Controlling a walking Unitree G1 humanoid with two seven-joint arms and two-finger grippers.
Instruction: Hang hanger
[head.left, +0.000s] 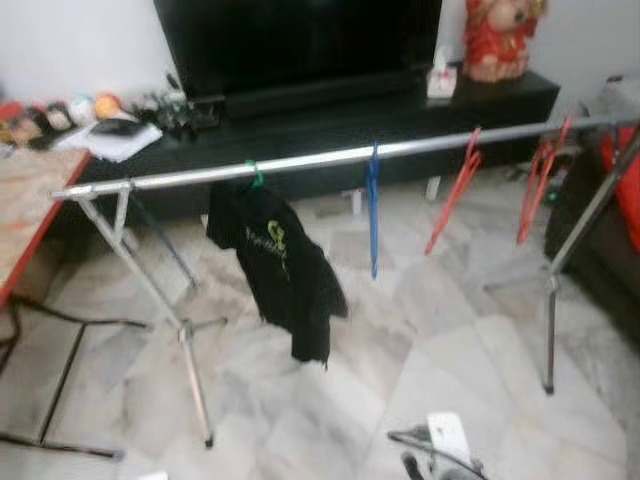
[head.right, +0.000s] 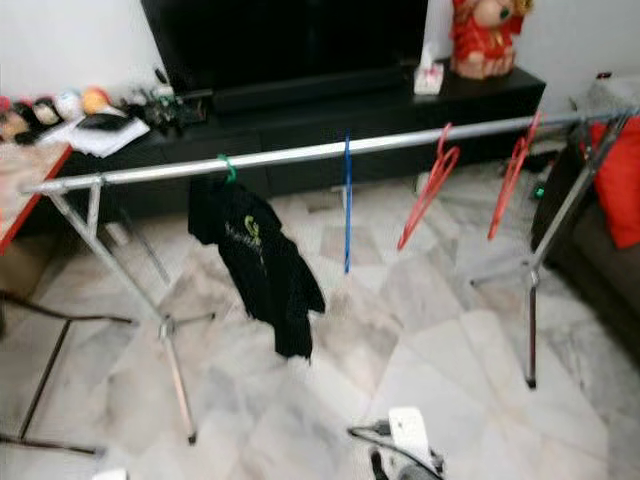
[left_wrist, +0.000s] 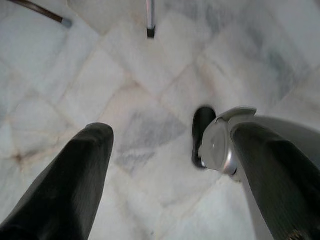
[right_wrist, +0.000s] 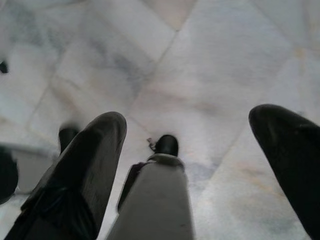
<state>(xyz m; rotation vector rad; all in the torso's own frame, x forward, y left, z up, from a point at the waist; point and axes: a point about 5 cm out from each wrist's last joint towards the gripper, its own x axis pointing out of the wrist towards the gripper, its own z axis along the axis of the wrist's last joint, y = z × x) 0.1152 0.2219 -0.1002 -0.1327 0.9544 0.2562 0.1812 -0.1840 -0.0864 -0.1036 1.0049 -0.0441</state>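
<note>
**Claws hang empty above the floor, hangers wait on the rail**

Both claws point down at the pale marble floor (left_wrist: 150, 115). The left claw (left_wrist: 170, 165) has its two black fingers spread wide with nothing between them, and the right claw (right_wrist: 200, 150) is likewise spread and empty.

Ahead of the robot a long silver drying rail (head.left: 320, 160) runs across the room on folding legs. A black T-shirt (head.left: 280, 265) with a green print hangs from it on a green hanger (head.left: 256, 178) toward the robot's left. A blue hanger (head.left: 373, 215) hangs edge-on near the middle. Two red hangers (head.left: 455, 190) hang further to the right, tilted, well apart from the shirt. Behind the rail stands a low black TV cabinet (head.left: 400, 110) with a dark television (head.left: 300, 40) and a red plush figure (head.left: 500, 35). A reddish table (head.left: 25, 200) edge sits at the far left.

The empty hangers look like thin plastic: light, stiff, fairly smooth, and likely to swing on the rail when touched. A firm pinch on the straight neck just below the hook, or on a shoulder arm, would probably hold one steady. The shirt-bearing hanger would be heavier and softer to steer, since the cloth sways.
</note>
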